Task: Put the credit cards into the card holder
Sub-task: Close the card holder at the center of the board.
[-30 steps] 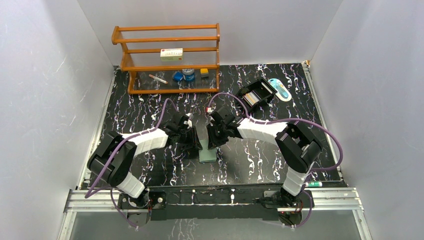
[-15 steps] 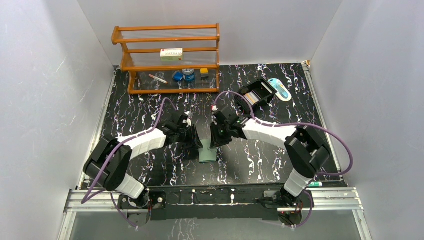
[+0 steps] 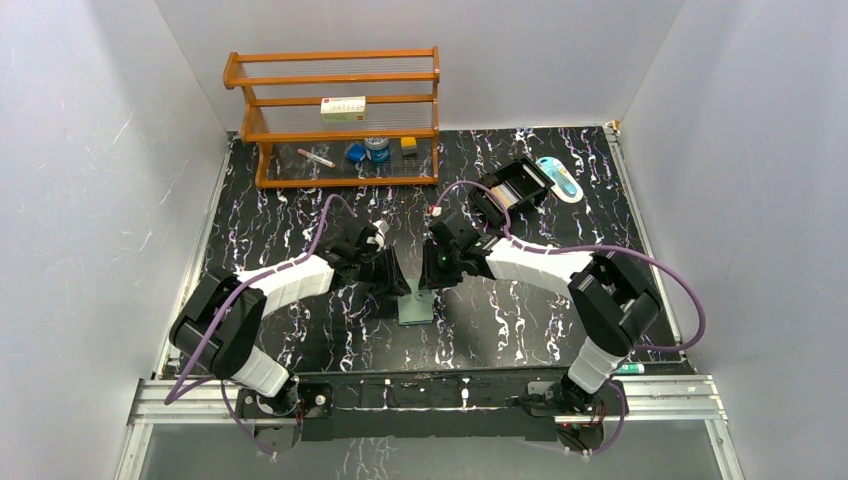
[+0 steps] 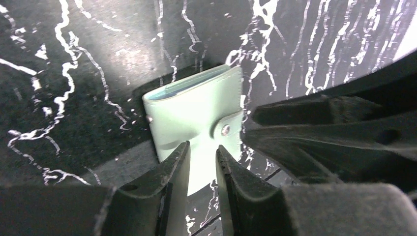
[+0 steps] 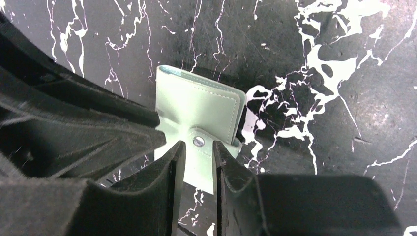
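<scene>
Both tools, left (image 4: pixel 199 162) and right (image 5: pixel 196 160), nearly closed on nothing, flank the snapped flat teal-green card holder (image 3: pixel 416 308) equally close on the bench.

The black tabletop with white marbled streaks (image 3: pixel 300 230) carries an orange wooden three-tier rack (image 3: pixel 335 115) at its far left. Right of the rack lie a black compartmented box (image 3: pixel 515 187) and a pale blue oval object (image 3: pixel 560 178); nearer than the rack lies a closed teal-green snap wallet (image 3: pixel 416 309).

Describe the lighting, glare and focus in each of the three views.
Top external: even, soft light, sharp throughout, faint sheen on the grey walls. Left wrist: the card holder is overexposed to a pale mint, the near fingers are dark and soft. Right wrist: the holder is similarly washed out, its snap button crisp, the left gripper's dark bulk fills the left.
</scene>
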You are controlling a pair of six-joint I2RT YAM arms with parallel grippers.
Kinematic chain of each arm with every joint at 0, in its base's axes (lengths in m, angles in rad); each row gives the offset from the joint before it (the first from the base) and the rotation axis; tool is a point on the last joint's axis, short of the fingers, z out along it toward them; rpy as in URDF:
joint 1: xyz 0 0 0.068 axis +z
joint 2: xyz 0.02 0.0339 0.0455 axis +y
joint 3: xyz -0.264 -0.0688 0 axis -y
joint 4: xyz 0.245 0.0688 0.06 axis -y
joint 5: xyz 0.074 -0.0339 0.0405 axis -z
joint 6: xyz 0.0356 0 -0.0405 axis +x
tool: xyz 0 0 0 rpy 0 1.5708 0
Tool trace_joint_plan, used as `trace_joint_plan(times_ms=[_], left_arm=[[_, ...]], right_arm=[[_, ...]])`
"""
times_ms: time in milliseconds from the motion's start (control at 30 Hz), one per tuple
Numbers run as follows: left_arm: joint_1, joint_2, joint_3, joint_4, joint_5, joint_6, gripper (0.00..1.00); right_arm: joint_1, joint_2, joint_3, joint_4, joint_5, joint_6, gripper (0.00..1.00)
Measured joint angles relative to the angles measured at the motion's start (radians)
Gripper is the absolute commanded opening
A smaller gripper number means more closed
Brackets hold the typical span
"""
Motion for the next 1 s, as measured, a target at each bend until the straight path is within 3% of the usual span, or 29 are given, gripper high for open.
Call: trace_joint_plan(times_ms=[167, 367, 767, 1000], left_arm=[[0.0, 0.001, 0.001, 0.048, 0.032, -0.026, 0.08], [0.0, 0.02, 0.003, 0.008, -0.005, -0.013, 0.1], [0.0, 0.039, 0.014, -0.026, -0.043, 0.017, 0.13], [0.0, 0.046, 0.017, -0.023, -0.041, 0.02, 0.15]], right_arm=[[0.0, 0.046, 0.005, 0.014, 0.004, 0.002, 0.34], [0.0, 0.139, 0.096, -0.026, 0.029, -0.043, 0.31], [0.007, 0.151, 0.111, -0.04, 0.024, -0.115, 0.28], [0.019, 0.172, 0.182, -0.159, 0.011, -0.203, 0.28]])
